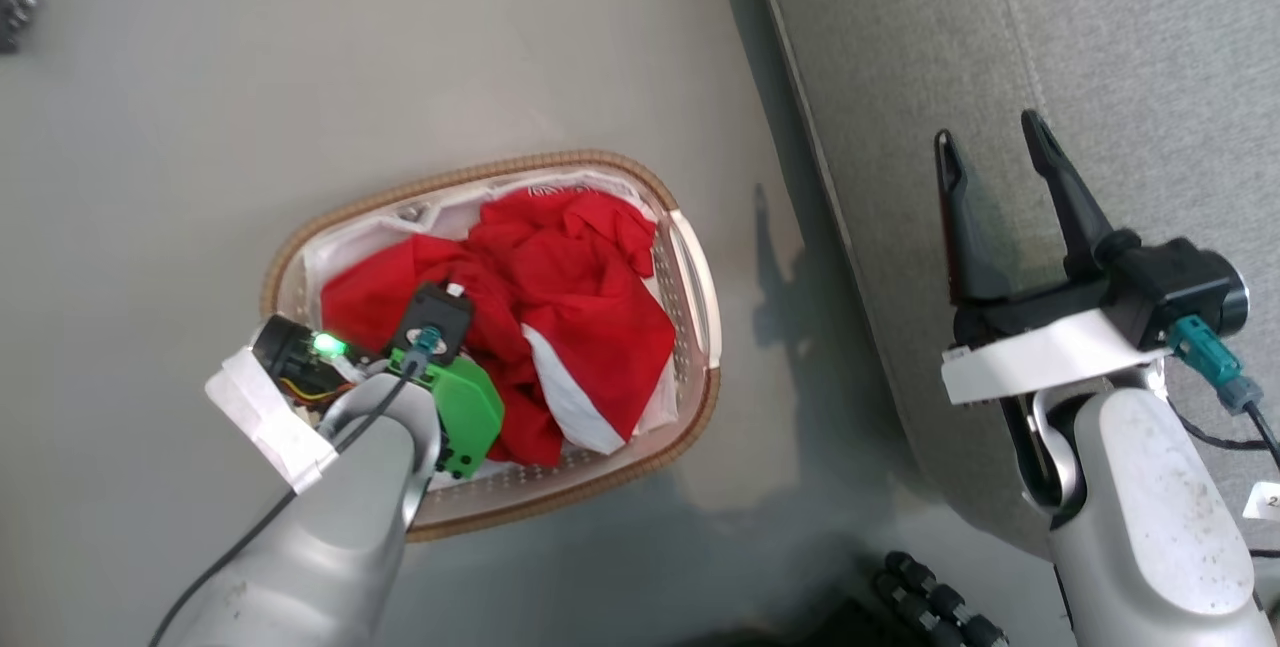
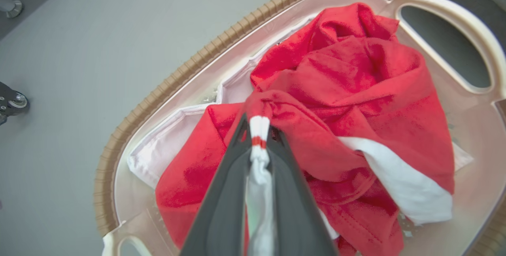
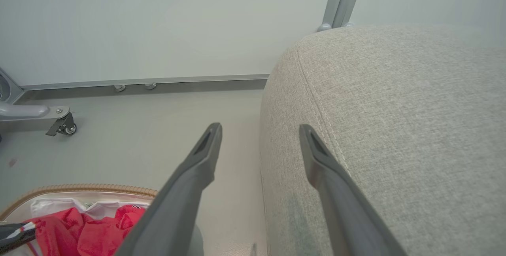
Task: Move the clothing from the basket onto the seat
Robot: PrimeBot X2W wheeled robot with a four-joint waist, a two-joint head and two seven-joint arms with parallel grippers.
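Down in the basket (image 1: 700,277): the clothing (image 1: 580,297) is lying in a crumpled red heap on the white liner (image 2: 166,145), and all of it that I can see is sitting inside the rim, with a broad white stripe showing along one side.
Left tool (image 2: 259,129): I am pinching it narrow on a fold of the clothing. A white band of trim with a thin red line is bunching between the two dark fingers (image 2: 221,208), and red cloth is gathering just past the tips.
Right tool (image 1: 986,132): I am holding it wide with nothing between the fingers, hovering over the near edge of the seat (image 1: 1100,47).
Seat: the grey cushion is sitting just to my right of the basket, with a strip of floor (image 1: 300,77) showing between them.
Basket: it is standing on the pale floor, brown woven rim facing up, one handle turning toward the seat.
Left forearm (image 1: 330,527): it is reaching down over the near end of the basket, covering part of the heap.
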